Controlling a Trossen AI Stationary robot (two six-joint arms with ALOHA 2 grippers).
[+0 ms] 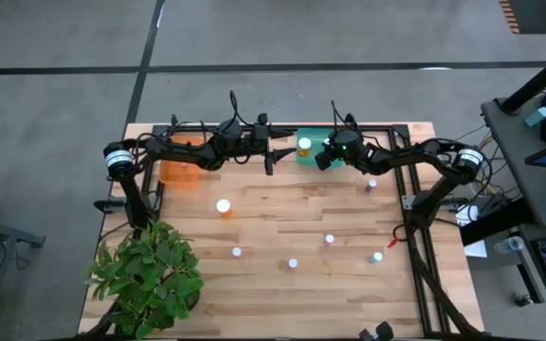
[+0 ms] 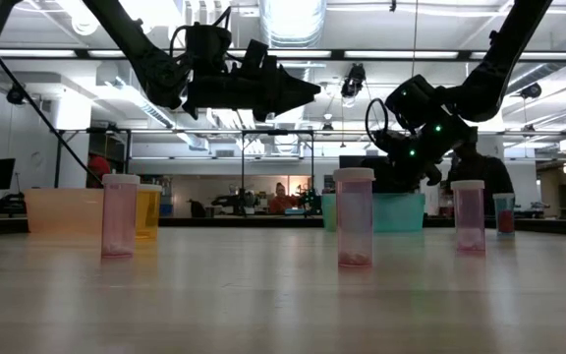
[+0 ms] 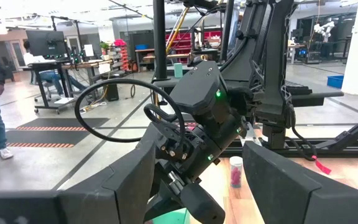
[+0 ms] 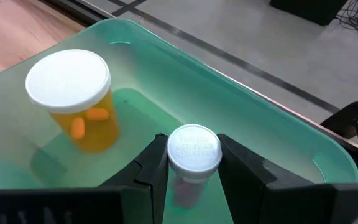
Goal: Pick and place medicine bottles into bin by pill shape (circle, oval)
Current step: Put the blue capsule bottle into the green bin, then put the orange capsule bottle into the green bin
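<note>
Right tool (image 4: 191, 177) is positioned over the green bin (image 4: 272, 134) at the far edge of the tabletop (image 1: 282, 227), its two fingers (image 4: 151, 165) closed against the sides of a clear bottle with a white cap (image 4: 194, 151); the bottle is grasped and sits within the bin's walls. Whether its base touches the bin floor cannot be told. An orange bottle with a white cap (image 4: 73, 96) stands inside the same bin, apart from the held one, with oval orange pills visible through its wall.

Left tool (image 1: 269, 157) hangs above the tabletop between the orange bin (image 1: 180, 169) and the green bin, fingers spread and grasping nothing.

Loose bottles on the tabletop, seen from above: one orange-bodied bottle (image 1: 224, 206) near the orange bin; four white-capped bottles (image 1: 293, 263) in a scattered row toward the near edge; one further bottle (image 1: 372, 186) just beside the right arm. All stand upright and well apart from each other.

A potted plant (image 1: 150, 270) occupies the near left corner.
</note>
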